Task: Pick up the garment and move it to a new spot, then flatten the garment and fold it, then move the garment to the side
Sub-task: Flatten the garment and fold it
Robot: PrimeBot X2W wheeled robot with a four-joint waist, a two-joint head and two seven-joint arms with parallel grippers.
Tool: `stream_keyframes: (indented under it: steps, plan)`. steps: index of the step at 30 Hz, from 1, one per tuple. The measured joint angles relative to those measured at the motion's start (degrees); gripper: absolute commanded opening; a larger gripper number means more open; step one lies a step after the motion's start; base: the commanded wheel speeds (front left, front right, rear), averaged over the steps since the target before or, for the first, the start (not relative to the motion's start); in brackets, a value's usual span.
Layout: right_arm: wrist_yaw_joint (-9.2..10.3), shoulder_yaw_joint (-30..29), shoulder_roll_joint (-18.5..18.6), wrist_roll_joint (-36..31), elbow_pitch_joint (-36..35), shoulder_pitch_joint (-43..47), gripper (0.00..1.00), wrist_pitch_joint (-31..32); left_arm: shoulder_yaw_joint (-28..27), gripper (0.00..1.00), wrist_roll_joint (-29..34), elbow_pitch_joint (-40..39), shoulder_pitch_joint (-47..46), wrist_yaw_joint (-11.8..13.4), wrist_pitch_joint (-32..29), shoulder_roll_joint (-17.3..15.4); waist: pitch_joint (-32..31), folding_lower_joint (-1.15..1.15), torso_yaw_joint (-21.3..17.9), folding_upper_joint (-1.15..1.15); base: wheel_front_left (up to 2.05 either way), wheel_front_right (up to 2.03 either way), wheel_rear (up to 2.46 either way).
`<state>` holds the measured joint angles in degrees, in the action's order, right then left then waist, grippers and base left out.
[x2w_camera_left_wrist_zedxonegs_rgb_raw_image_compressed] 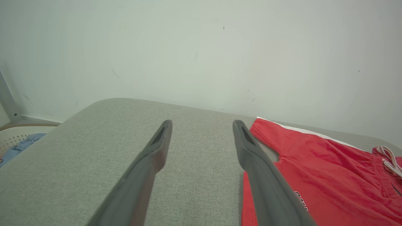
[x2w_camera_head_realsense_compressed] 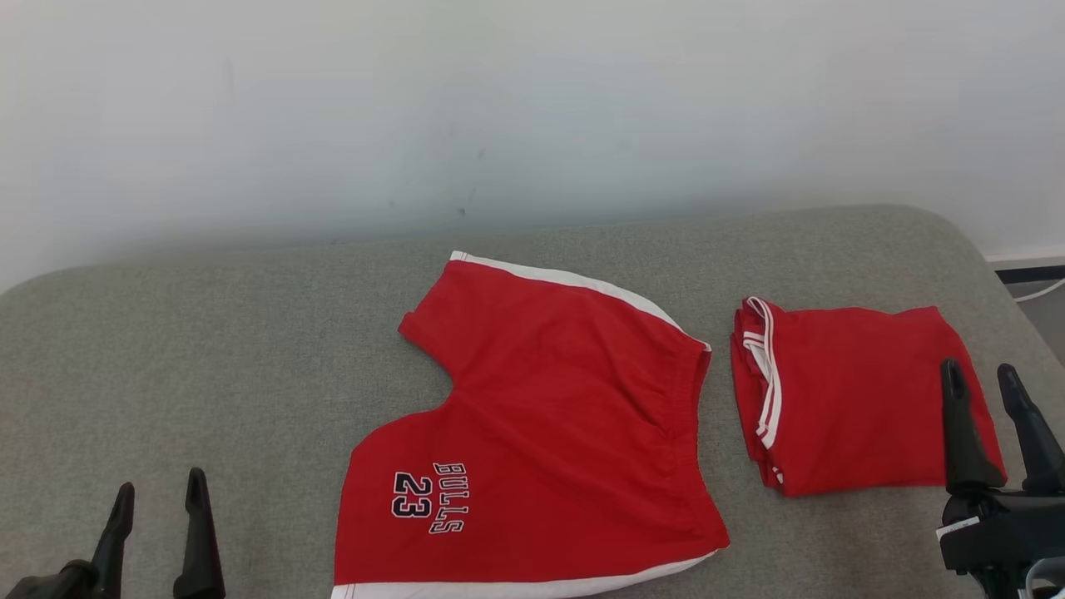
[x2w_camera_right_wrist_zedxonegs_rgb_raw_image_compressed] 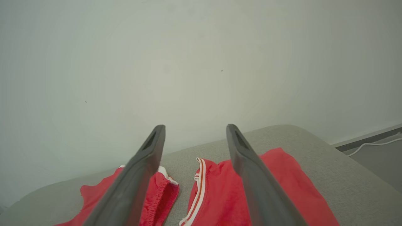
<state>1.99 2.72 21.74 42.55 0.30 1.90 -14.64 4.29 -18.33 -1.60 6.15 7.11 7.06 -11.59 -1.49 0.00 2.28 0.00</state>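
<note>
Red shorts [x2w_camera_head_realsense_compressed: 541,416] with white side stripes and "BULLS 23" printed on one leg lie spread flat in the middle of the grey padded surface [x2w_camera_head_realsense_compressed: 208,333]. To their right sits a second red garment [x2w_camera_head_realsense_compressed: 849,399] with white trim, folded into a compact rectangle. My left gripper [x2w_camera_head_realsense_compressed: 160,484] stands open at the lower left, over bare fabric left of the shorts [x2w_camera_left_wrist_zedxonegs_rgb_raw_image_compressed: 314,163]. My right gripper [x2w_camera_head_realsense_compressed: 979,370] is open over the folded garment's near right corner. In the right wrist view its fingers straddle the folded garment [x2w_camera_right_wrist_zedxonegs_rgb_raw_image_compressed: 220,188], with the shorts' waistband [x2w_camera_right_wrist_zedxonegs_rgb_raw_image_compressed: 160,194] to the left. Neither gripper holds anything.
A plain white wall [x2w_camera_head_realsense_compressed: 532,108] runs close behind the surface. The surface rounds off at the right, with floor and a white cable [x2w_camera_head_realsense_compressed: 1040,291] beyond. Left of it stands a pale perforated basket [x2w_camera_left_wrist_zedxonegs_rgb_raw_image_compressed: 19,135] with blue cloth inside. Bare grey fabric stretches left of the shorts.
</note>
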Motion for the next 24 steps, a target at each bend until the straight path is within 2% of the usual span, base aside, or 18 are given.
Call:
stream_keyframes:
  steps: [3,4,5,9,17,24]
  plan:
    - [-0.31,0.1,0.1,-0.3,0.5,0.0,1.00,0.0,-0.1,1.00,1.4,0.5,-0.4,0.0,-0.6,-0.5,0.1,0.00,0.1,0.00,0.00,0.00,0.00]
    - [-2.01,0.0,0.0,0.1,1.9,0.0,1.00,0.0,-1.8,1.00,-3.0,0.2,-0.9,-0.2,-2.3,0.5,0.0,0.00,0.5,0.00,0.00,0.00,0.00]
    - [-2.09,0.0,0.0,0.1,2.0,0.1,1.00,0.0,-2.0,1.00,-4.7,-0.1,-1.0,-1.0,-2.3,1.2,0.0,0.00,0.6,0.00,0.00,0.00,0.00]
    - [-2.50,0.0,-0.2,0.1,2.2,0.1,1.00,0.0,-1.8,1.00,-4.5,-0.1,-1.5,-1.1,-2.5,1.1,-0.1,0.00,0.7,0.00,0.00,0.00,0.00]
    - [-2.61,0.0,-0.4,-0.3,2.9,0.1,1.00,0.0,-0.8,1.00,-0.2,0.3,-1.6,-1.0,-2.6,-0.3,-0.2,0.00,0.7,0.00,0.00,0.00,0.00]
    - [-3.10,0.3,-0.6,-1.0,3.1,0.1,1.00,0.0,3.1,1.00,3.8,0.7,-2.0,-1.6,-3.5,-2.5,-0.4,0.00,0.7,0.00,0.00,0.00,0.00]
